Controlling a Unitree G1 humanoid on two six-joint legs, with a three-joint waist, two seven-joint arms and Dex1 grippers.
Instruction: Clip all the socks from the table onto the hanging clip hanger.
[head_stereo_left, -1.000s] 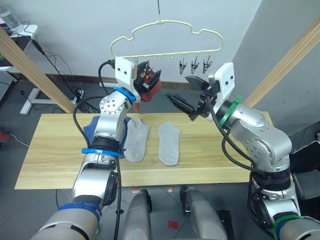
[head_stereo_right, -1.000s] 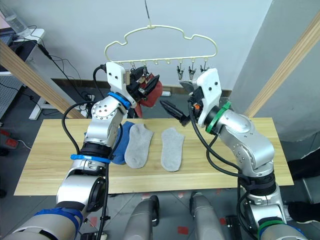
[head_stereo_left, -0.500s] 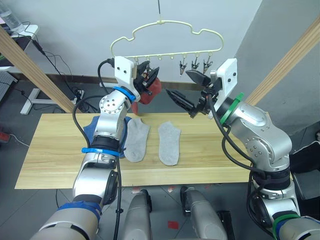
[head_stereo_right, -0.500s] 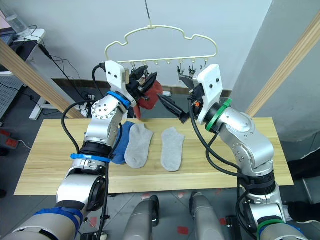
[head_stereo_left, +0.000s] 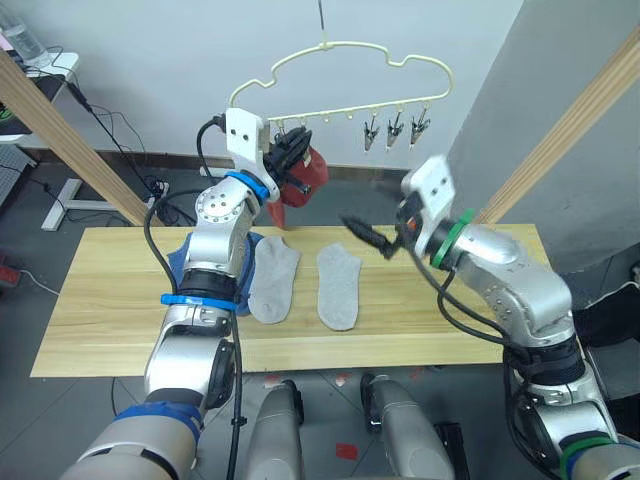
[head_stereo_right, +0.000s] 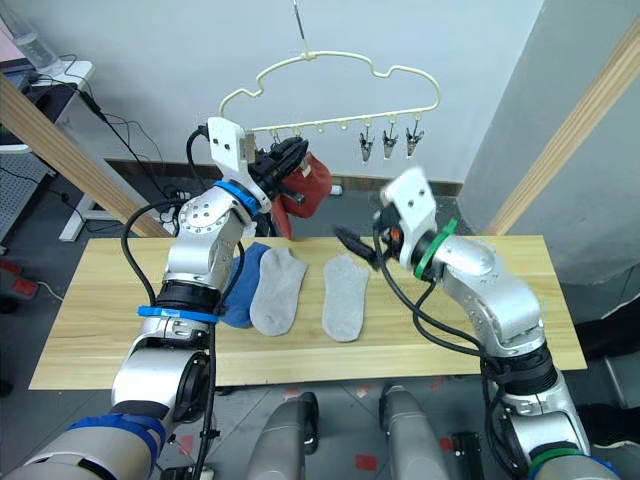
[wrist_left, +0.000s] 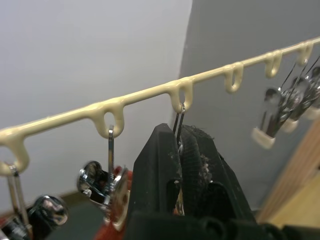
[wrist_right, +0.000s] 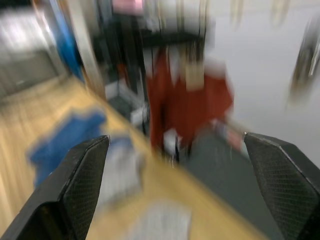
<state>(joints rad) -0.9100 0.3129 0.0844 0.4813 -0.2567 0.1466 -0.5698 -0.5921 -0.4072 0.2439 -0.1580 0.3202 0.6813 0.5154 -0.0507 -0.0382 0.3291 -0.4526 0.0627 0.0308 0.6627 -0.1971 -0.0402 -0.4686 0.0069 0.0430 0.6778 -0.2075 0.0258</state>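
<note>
Rust-red sock (head_stereo_left: 303, 172) hung from the clip hanger (head_stereo_left: 340, 68), the left gripper (head_stereo_left: 287, 152) clamped shut on a clip there. Two grey socks (head_stereo_left: 338, 287) and blue socks (head_stereo_right: 240, 282) lay on the table (head_stereo_left: 120, 300). Right gripper (head_stereo_left: 362, 232) was spread wide, empty, between hanger and table.

Left tool (head_stereo_left: 292, 152) raised high, fingers pinched together — right tool (wrist_right: 175, 185) about as high, over mid-table, fingers spread wide.

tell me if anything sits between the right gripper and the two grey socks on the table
Nothing visible does. The right gripper hangs open above the table, just right of the two grey socks, with bare air between them. The left gripper is up at the clip hanger.
</note>
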